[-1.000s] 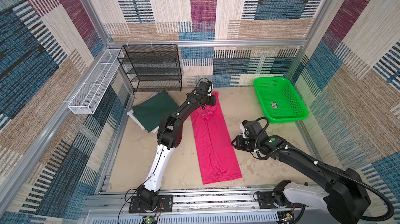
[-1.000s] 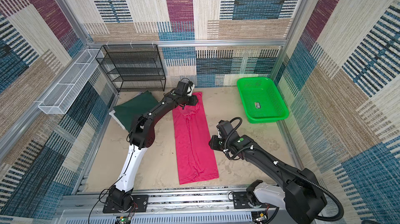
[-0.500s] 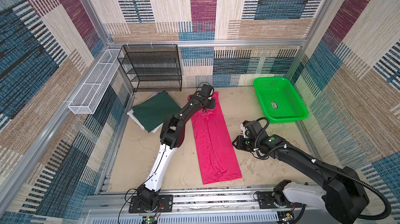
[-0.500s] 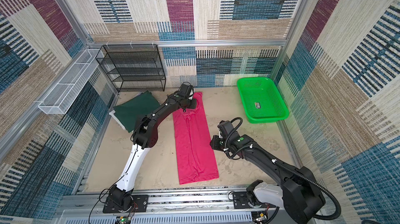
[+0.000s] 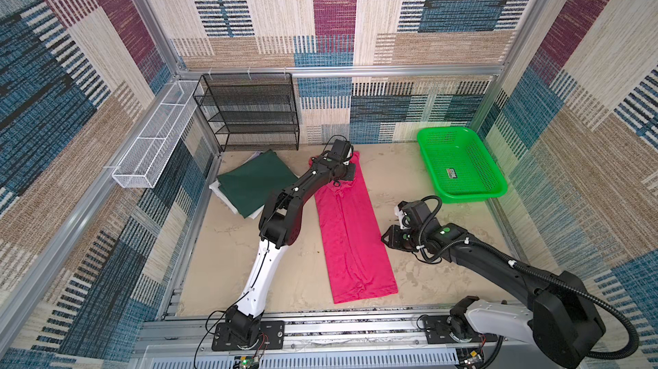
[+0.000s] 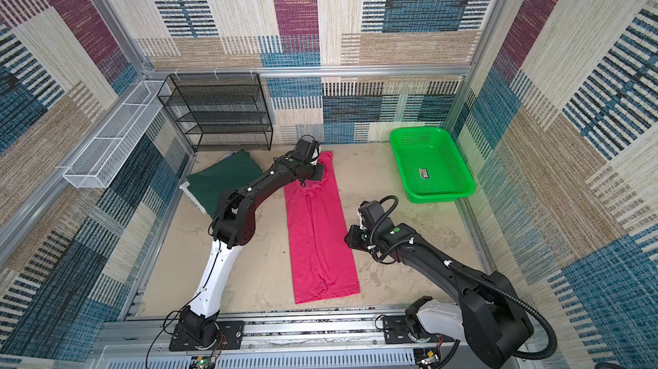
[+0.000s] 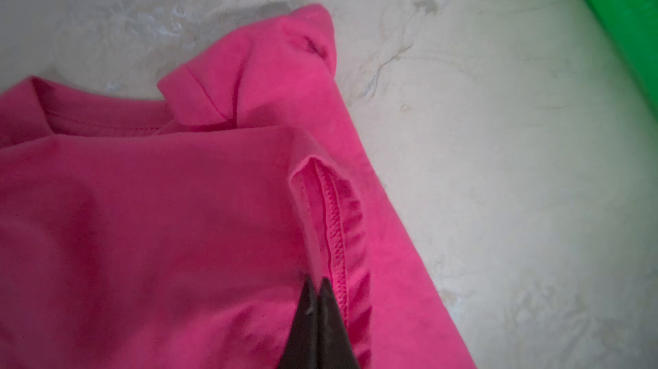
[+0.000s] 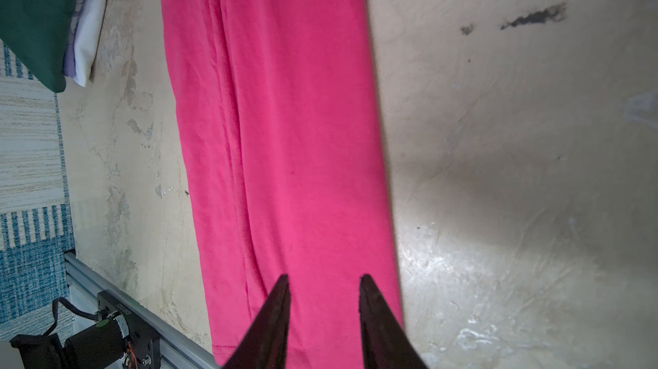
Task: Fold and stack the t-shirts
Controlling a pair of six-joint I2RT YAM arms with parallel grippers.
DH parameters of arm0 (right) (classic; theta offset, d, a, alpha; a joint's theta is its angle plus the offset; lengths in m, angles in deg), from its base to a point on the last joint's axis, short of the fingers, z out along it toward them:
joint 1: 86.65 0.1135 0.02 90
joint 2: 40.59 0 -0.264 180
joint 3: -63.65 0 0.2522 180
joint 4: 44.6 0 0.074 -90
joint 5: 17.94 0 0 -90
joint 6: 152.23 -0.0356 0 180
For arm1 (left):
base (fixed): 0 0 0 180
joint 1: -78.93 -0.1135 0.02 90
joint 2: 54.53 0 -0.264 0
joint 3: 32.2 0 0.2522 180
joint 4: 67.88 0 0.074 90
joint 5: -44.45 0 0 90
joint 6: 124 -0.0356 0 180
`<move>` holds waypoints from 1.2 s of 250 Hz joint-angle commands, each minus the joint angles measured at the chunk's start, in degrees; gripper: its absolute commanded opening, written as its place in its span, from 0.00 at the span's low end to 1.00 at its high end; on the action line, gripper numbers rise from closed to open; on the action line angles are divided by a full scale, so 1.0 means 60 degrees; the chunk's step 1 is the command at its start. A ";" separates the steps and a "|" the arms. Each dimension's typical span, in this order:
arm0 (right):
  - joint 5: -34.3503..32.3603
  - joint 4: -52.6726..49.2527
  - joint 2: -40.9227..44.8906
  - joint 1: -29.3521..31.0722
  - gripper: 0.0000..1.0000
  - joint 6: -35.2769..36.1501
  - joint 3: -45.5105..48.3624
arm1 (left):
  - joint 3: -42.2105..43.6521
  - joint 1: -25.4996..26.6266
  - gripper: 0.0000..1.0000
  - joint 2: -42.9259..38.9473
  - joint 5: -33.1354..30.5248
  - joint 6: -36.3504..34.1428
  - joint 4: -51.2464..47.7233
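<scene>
Two left fingers (image 7: 302, 324) tight on the pink t-shirt (image 7: 142, 224) sleeve (right fingers (image 8: 270, 321) apart, beside it)

Left hand (image 7: 317, 287) pinched closed, arm outstretched; right hand (image 8: 324, 278) parted.

I am working inside a booth whose walls (image 5: 334, 11) are showing woven patches of blue, plum, beige and cream, with a silver metal frame (image 5: 391, 70) running along them. A black mesh shelf rack (image 5: 249, 114) is standing against the back wall, and a white wire basket (image 5: 153, 146) is hanging on the side wall near it. A green plastic basket (image 5: 463, 194) is sitting on the mottled beige floor (image 5: 228, 242). Soft light is glinting off that floor beside a few dark smudges (image 8: 534, 18).
</scene>
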 commanded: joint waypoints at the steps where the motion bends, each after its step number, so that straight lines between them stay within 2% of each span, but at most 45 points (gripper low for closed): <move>1: 0.0189 0.0360 0.0013 0.0010 0.35 0.0086 0.0094 | 0.0174 0.0040 0.00 -0.0209 0.0081 -0.0291 0.0610; 15: 0.0233 0.0368 0.0013 0.0007 0.35 0.0084 0.0156 | 0.0067 0.0043 0.00 -0.0126 0.0322 -0.0241 0.0583; 31: 0.0252 0.0386 0.0036 0.0010 0.35 0.0078 0.0222 | -0.0171 0.0071 0.10 0.0034 0.0588 -0.0181 0.0460; 52: 0.0265 0.0429 0.0120 0.0010 0.35 0.0044 0.0335 | -0.0517 0.0116 0.15 0.0327 0.1029 -0.0203 0.0375; 68: 0.0290 0.0459 0.0160 0.0010 0.35 0.0036 0.0397 | -0.0579 0.0116 0.20 0.0464 0.1789 -0.0161 0.0651; 92: 0.0252 0.0452 0.0194 0.0010 0.35 0.0060 0.0443 | -0.0525 0.0101 0.22 0.0526 0.2743 -0.0073 0.1152; 120: 0.0159 0.0386 0.0219 0.0010 0.35 0.0093 0.0404 | -0.0143 0.0023 0.27 0.0159 0.3186 -0.0006 0.1418; 159: -0.0191 0.0213 0.0194 -0.0004 0.35 0.0127 0.0307 | 0.2942 -0.0297 0.31 -0.1986 0.3028 0.0538 0.2651; 197: -0.0100 0.0233 -0.0002 -0.0004 0.36 0.0276 0.0609 | 0.5793 -0.0372 0.30 -0.4419 0.2401 0.1336 0.0815; 243: 0.0843 0.0972 -0.0596 -0.0006 0.33 0.0841 0.0978 | 1.0223 -0.0145 0.31 -0.7012 0.2500 0.2419 0.0451; 270: 0.1211 0.0900 -0.1123 -0.0005 0.29 0.1105 0.1002 | 1.1588 0.0087 0.31 -0.7781 0.2787 0.2744 0.0051; 300: 0.1242 0.0657 -0.0880 -0.0004 0.29 0.1077 0.1343 | 1.2325 0.0447 0.32 -0.8543 0.2573 0.3099 -0.0487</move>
